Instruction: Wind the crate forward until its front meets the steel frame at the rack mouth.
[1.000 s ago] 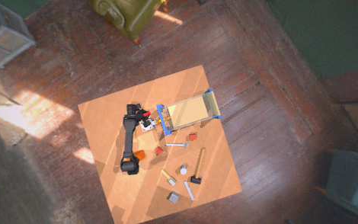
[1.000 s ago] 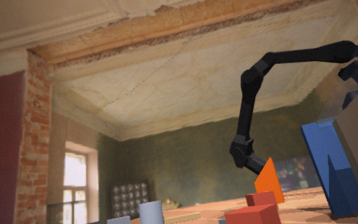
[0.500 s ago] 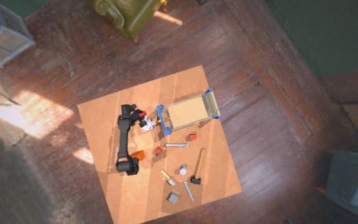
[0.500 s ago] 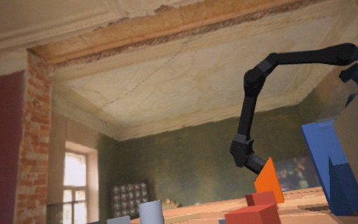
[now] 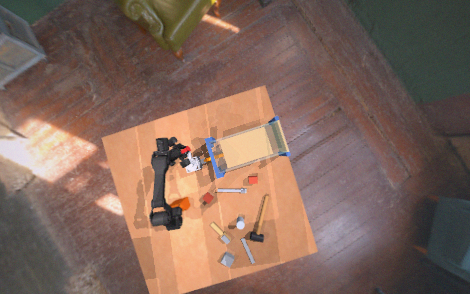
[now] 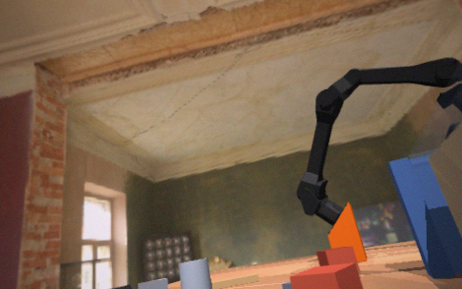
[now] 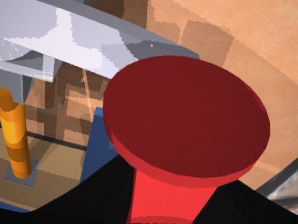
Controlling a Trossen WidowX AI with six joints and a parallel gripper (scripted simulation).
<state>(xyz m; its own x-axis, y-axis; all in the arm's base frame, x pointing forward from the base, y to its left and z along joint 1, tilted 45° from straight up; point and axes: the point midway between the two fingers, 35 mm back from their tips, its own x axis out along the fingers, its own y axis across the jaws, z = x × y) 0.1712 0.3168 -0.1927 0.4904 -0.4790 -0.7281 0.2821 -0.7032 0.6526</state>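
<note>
My gripper [image 5: 183, 150] [image 7: 161, 162] is shut on the winch handle's red knob [image 5: 186, 149] [image 7: 185, 115], whose broad cap hides the fingertips in the wrist view. The handle's pale grey arm [image 7: 75, 37] runs behind the knob, over the winch [image 5: 192, 164]. An orange strap [image 5: 219, 157] [image 7: 15, 137] runs from the winch to the crate. The tan crate [image 5: 249, 150] [image 7: 55, 162] is inside the cubby and looks flat from above. A small gap shows between its front and the blue frame [image 5: 213, 155] [image 6: 409, 197] [image 7: 95, 145] at the mouth. The handle's key is hidden.
Red blocks [image 5: 253, 180] [image 5: 207, 198], a wrench [image 5: 231, 190] and an orange wedge [image 5: 182, 204] [image 6: 349, 236] lie beside the arm and cubby. Farther off are a mallet [image 5: 262, 215], a brush [image 5: 217, 229], a pale cylinder [image 5: 240, 223] [image 6: 196, 275], a bar [image 5: 247, 251] and a grey block [image 5: 227, 259].
</note>
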